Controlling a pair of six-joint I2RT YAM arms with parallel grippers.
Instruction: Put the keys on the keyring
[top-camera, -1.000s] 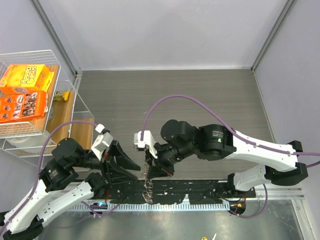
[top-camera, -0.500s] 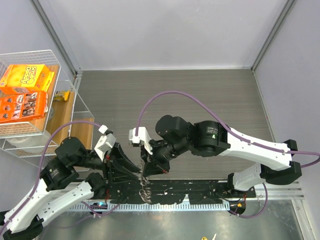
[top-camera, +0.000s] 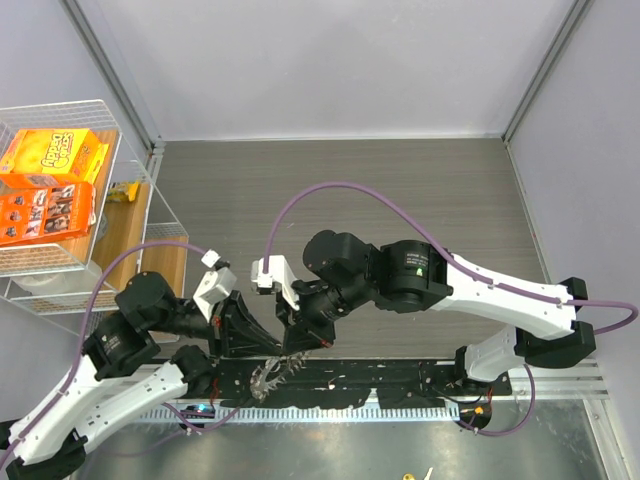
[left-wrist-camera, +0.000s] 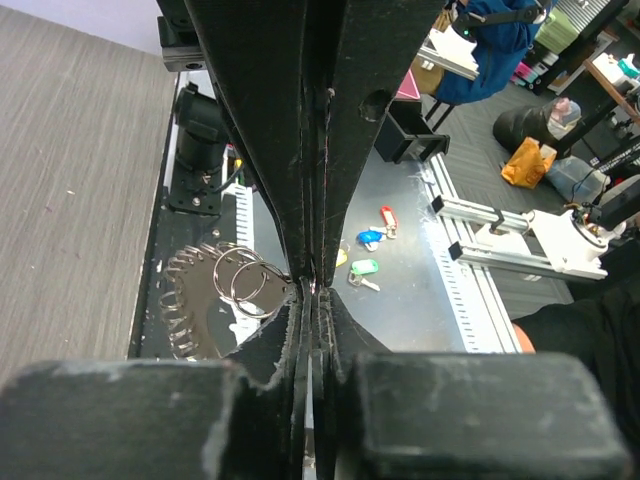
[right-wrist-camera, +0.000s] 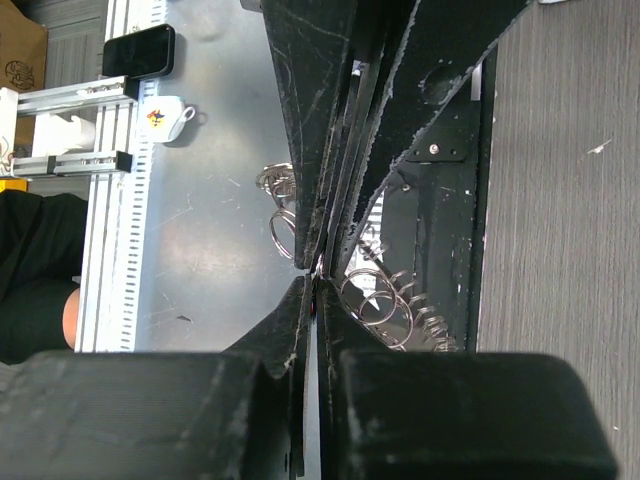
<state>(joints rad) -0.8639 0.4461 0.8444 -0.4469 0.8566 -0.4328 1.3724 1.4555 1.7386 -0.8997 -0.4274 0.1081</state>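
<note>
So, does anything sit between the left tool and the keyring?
Nothing visible does. The left tool is closed with its tips right on the keyring; the right tool is closed on it too.

keyring (top-camera: 270, 376) at table (top-camera: 400, 190) near edge — just before left gripper (top-camera: 274, 349), right gripper (top-camera: 298, 346) | boxes (top-camera: 48, 190) in basket (top-camera: 60, 105), far left

The top view hangs high overhead and far off, looking down on the whole bench (top-camera: 400, 190). Each wrist view sits close behind its own tool and looks along the fingers: left tool (left-wrist-camera: 310, 285), right tool (right-wrist-camera: 318, 272). All three share the keyring (top-camera: 270, 377), at lower centre in the top frame.
</note>
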